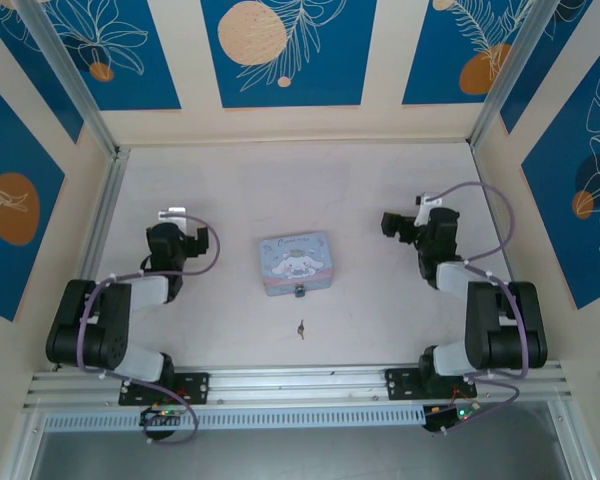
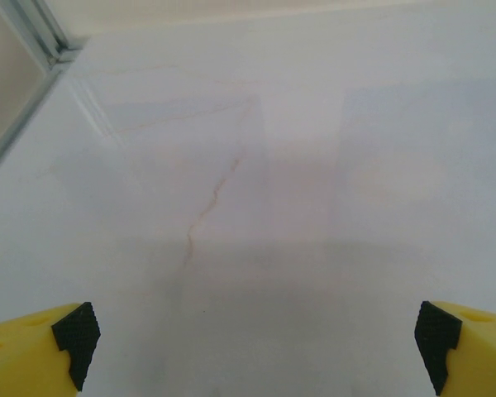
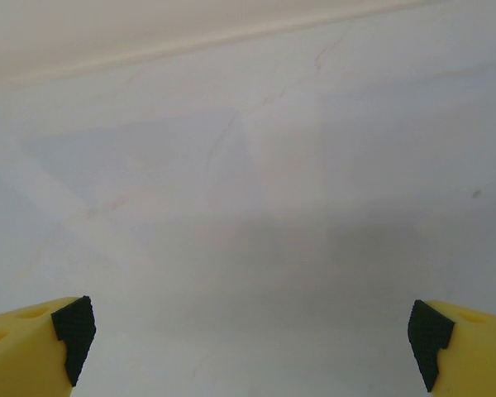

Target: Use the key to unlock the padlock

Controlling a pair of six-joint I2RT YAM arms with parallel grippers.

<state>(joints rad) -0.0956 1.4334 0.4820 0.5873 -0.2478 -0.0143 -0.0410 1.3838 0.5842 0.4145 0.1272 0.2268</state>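
Key [image 1: 300,327] lying just nearward of padlock [image 1: 300,291], long axis roughly near-far; left gripper [image 2: 256,335], right gripper [image 3: 252,332] both spread wide, empty — right slightly nearer.

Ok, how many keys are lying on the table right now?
1. The key lies on the bare table, a little to the near side of the padlock, which sits at the near edge of the tin. The tin's inside is hidden, so more could be there.

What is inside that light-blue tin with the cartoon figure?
Its contents are hidden: the tin is shut, its cartoon-printed top facing up. A small padlock sits at its near edge, and the key lies apart on the table.
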